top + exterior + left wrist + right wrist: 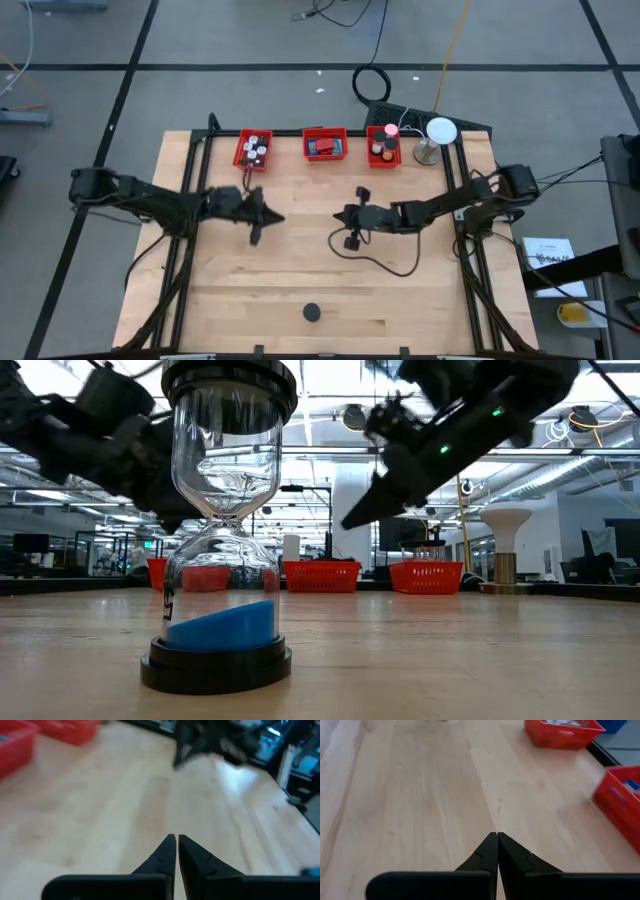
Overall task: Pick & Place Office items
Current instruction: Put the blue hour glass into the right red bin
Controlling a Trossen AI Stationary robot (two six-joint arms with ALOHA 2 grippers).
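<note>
Hourglass (313, 313) stands alone near table (420, 300) front edge, middle. Three red bins (325, 145) and lamp (438, 135) line the back edge. Left gripper (268, 222) and right gripper (347, 218) hover mid-table, jaws shut, empty; open wood all around.

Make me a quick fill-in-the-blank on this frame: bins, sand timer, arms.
1. The row of bins at the table's far edge numbers ____.
2. The sand in the sand timer is coloured ____.
3. The sand timer stands alone near the table's ____ edge.
4. The left gripper and right gripper both have their fingers ____.

Missing words: three; blue; near; shut
</note>
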